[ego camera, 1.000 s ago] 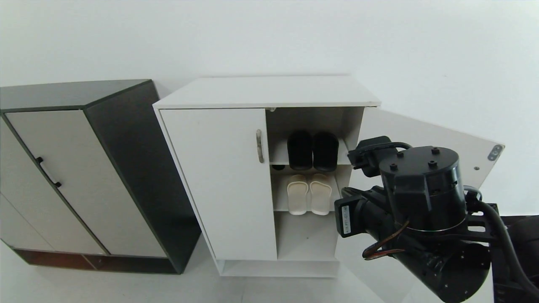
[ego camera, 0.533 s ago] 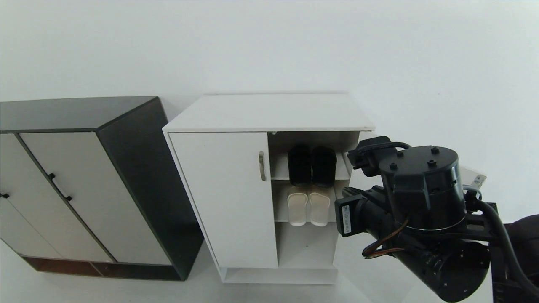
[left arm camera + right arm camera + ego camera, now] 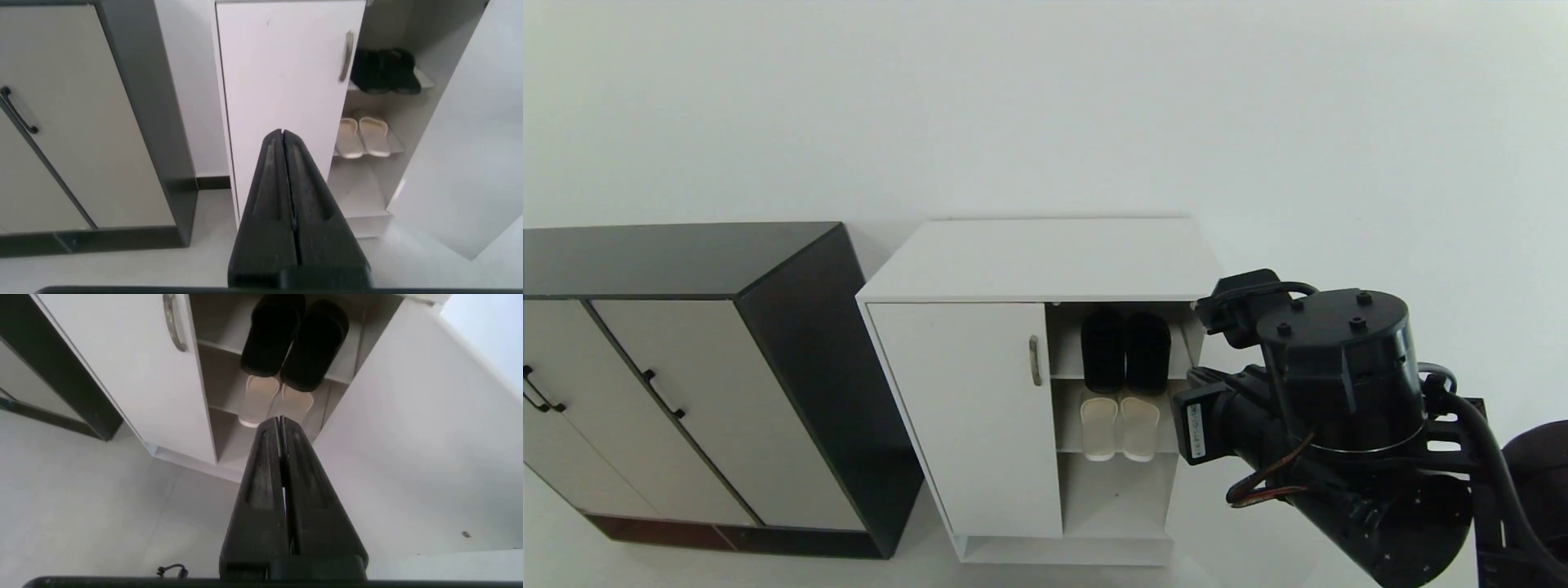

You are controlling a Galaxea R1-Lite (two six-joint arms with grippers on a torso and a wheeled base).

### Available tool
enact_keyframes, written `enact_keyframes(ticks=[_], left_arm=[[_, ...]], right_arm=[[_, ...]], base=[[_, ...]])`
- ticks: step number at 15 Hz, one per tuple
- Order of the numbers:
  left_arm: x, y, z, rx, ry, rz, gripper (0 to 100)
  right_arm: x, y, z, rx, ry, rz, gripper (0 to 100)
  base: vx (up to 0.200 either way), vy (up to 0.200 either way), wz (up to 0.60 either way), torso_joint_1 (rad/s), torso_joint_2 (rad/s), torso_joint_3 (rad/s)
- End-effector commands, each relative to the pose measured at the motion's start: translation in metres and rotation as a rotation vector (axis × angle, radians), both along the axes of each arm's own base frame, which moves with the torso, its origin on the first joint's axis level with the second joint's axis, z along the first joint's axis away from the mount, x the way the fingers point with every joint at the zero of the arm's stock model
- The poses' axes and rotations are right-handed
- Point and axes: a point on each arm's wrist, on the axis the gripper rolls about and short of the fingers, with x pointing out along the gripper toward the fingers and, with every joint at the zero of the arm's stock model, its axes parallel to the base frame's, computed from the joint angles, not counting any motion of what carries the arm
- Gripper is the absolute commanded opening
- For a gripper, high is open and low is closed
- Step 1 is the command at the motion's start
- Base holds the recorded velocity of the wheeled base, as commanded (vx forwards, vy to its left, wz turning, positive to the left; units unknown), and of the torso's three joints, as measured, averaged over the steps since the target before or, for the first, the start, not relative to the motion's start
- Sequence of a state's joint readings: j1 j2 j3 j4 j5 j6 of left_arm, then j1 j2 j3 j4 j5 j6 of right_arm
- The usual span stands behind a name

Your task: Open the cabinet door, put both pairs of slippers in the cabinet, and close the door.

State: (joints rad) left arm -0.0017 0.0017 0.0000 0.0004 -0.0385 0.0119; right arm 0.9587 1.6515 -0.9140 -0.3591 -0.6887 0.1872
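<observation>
Head view, white cabinet (image 3: 1045,257): stands on the floor (image 3: 768,572) against the wall, its right-hand half open to view.
Head view, left door (image 3: 964,408): shut, with a metal handle (image 3: 1035,360) at its inner edge.
Head view, black slippers (image 3: 1125,347): side by side on the upper shelf inside the white cabinet.
Head view, cream slippers (image 3: 1119,426): side by side on the shelf just below; the bottom compartment is under them.
Head view, dark cabinet (image 3: 809,367): just beside the white cabinet on its left, pale doors shut.
Head view, in the way: the right arm (image 3: 1339,408) stands before the white cabinet's right edge and covers that side of the opening.
Left wrist view, left pincer (image 3: 283,139): fingers pressed together with nothing between them, held well apart from the left door.
Left wrist view, right door (image 3: 466,147): swung wide, standing out from the cabinet beside both pairs.
Right wrist view, right pincer (image 3: 280,425): fingers together with nothing between them, in front of the open shelves near the cream slippers.
Right wrist view, surroundings: the right door runs along one side of the pincer, the left door and handle along the other.
</observation>
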Motion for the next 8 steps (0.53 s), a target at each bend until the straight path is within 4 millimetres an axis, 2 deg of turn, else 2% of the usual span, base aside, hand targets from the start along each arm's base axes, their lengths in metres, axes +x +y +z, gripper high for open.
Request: enact_keyframes(ticks=[1,4,8], left_arm=[[0.0,0.0,-0.0001,0.0,0.001,0.0,0],[0.0,0.0,-0.0001,0.002,0.001,-0.001,0],[0.0,0.0,0.0,0.002,-0.001,-0.001,0]], right_arm=[[0.0006,0.0009,-0.0028,-0.008,0.006,0.0,0],[0.0009,0.0014,-0.0037,-0.01,0.008,0.001,0],[0.0006,0.0009,-0.0028,-0.008,0.006,0.0,0]], base=[[0.0,0.0,0.0,0.168,-0.39,-0.227],[0.0,0.0,0.0,0.066,-0.13,-0.077],[0.0,0.0,0.0,0.0,0.0,0.0]])
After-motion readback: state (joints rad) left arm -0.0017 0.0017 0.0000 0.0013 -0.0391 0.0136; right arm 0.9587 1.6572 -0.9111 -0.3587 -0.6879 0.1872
